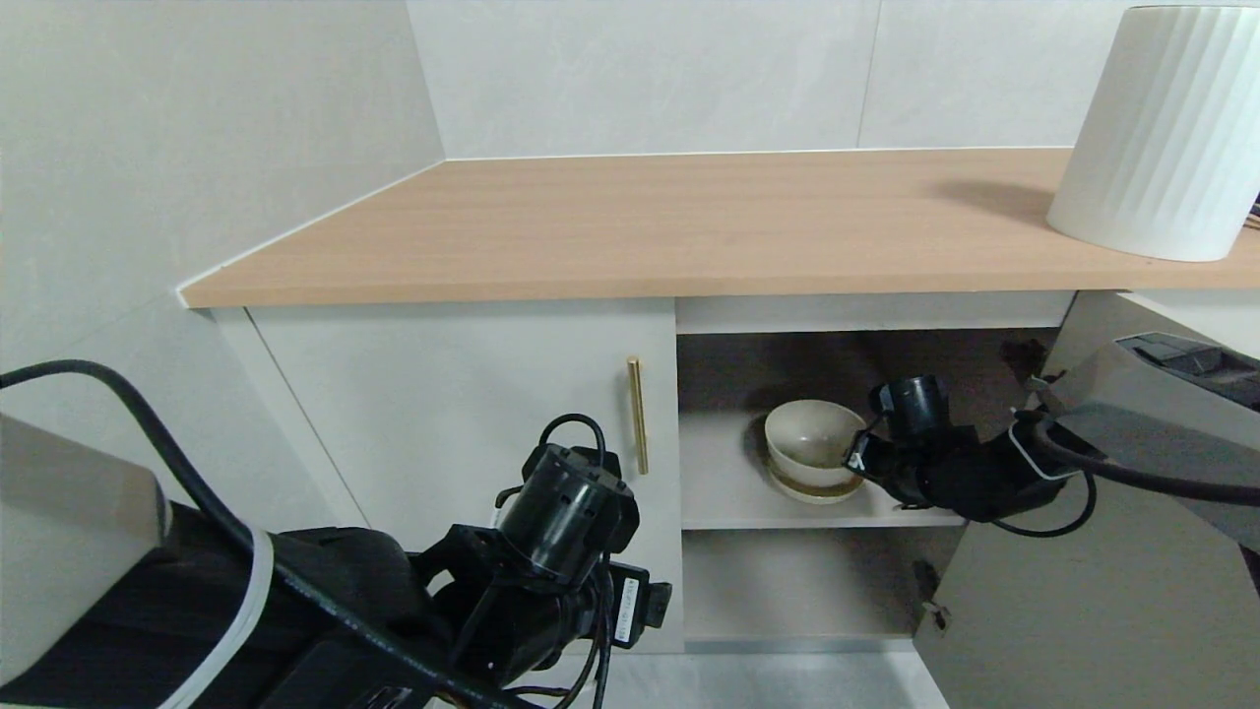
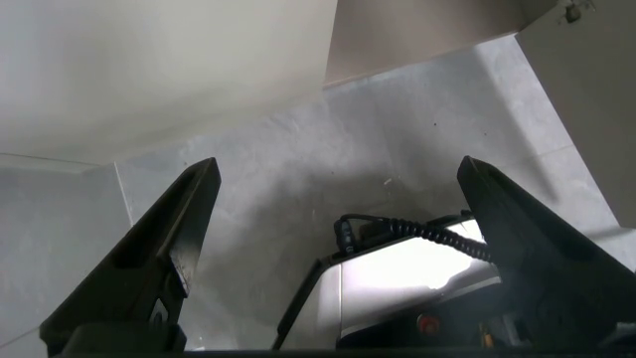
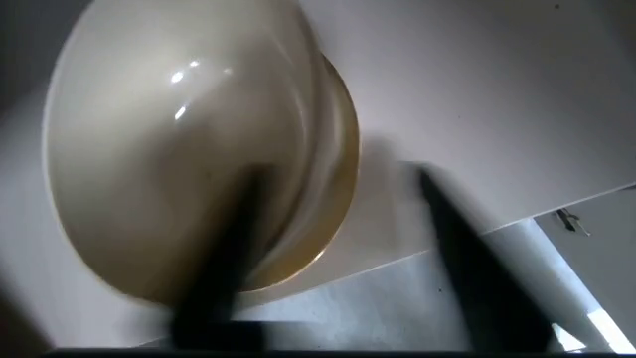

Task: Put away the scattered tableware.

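Bowl [image 1: 812, 448]: round, glossy, cream; on flat shelf [image 1: 719, 492].

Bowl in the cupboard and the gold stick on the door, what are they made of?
The bowl looks like glazed ceramic: cream, smooth, with bright shiny spots of light on it. The door handle looks like metal with a brass-coloured, satin finish; it could be plated, that cannot be told.

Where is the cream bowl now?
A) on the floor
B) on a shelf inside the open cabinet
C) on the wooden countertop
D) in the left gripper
B: the bowl stands atop a shallow dish on the cabinet shelf, below the countertop.
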{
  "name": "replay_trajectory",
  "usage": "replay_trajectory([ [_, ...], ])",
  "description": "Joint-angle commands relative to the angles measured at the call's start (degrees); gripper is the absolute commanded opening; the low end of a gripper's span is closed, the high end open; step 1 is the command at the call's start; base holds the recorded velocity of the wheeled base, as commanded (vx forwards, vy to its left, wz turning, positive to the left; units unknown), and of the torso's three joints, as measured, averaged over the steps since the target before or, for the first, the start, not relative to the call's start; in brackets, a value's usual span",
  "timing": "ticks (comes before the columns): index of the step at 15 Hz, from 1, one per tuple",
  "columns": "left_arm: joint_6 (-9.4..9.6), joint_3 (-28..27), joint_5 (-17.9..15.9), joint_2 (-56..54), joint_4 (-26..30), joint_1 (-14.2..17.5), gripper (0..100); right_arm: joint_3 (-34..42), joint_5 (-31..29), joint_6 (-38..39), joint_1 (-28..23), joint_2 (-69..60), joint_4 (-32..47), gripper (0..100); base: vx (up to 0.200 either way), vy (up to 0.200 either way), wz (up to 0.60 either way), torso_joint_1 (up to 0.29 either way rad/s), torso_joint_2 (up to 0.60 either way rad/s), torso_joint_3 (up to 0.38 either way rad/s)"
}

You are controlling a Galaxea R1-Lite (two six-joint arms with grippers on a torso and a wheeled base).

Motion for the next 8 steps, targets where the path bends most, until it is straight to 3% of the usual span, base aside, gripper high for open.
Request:
replay_trajectory([
  [1,-0.01,0.0,-0.01,0.08,-0.01,0.01,100,0.16,0.01,-0.02,0.1,-0.04,0.04,100,0.0,0.0,0.0,0.0,0.0,0.0],
  [8,-0.09,0.0,0.17,-0.18,-0.01,0.27,100,2.44,1.68,-0.19,0.63,-3.91,3.02,100,0.0,0.0,0.0,0.0,0.0,0.0],
])
